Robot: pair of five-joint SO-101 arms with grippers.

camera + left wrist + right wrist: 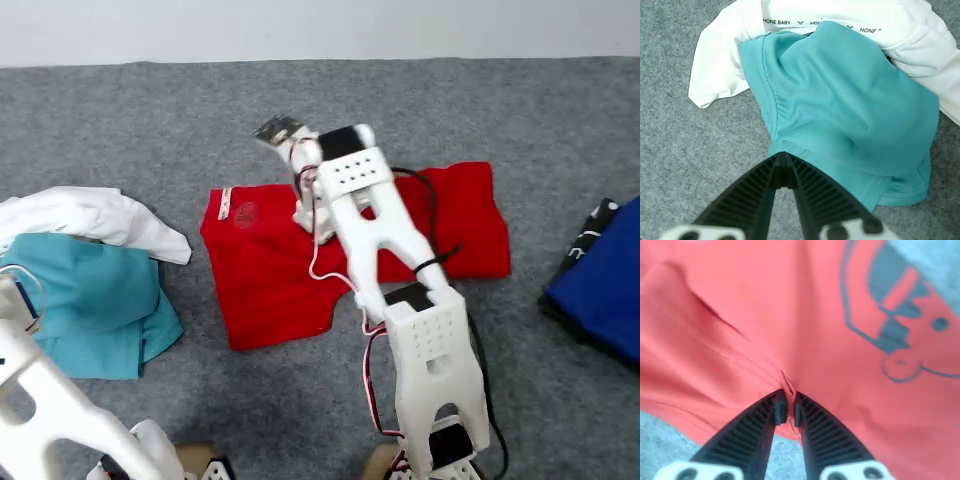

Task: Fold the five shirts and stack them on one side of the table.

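Red shirt (265, 265): flat at table (480, 110) centre, creased; right wrist view adds grey-blue print (900, 325). Right tool (786, 407) clamped on a pinched fold. Left tool (785, 162) together (nothing gripped), beside teal shirt (840, 100) hem.

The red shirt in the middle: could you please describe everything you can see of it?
The red shirt is soft, creased fabric lying roughly flat and partly folded on the grey table, with a pale label at one edge. It bears a dark outline print. The right gripper pinches a raised fold of it.
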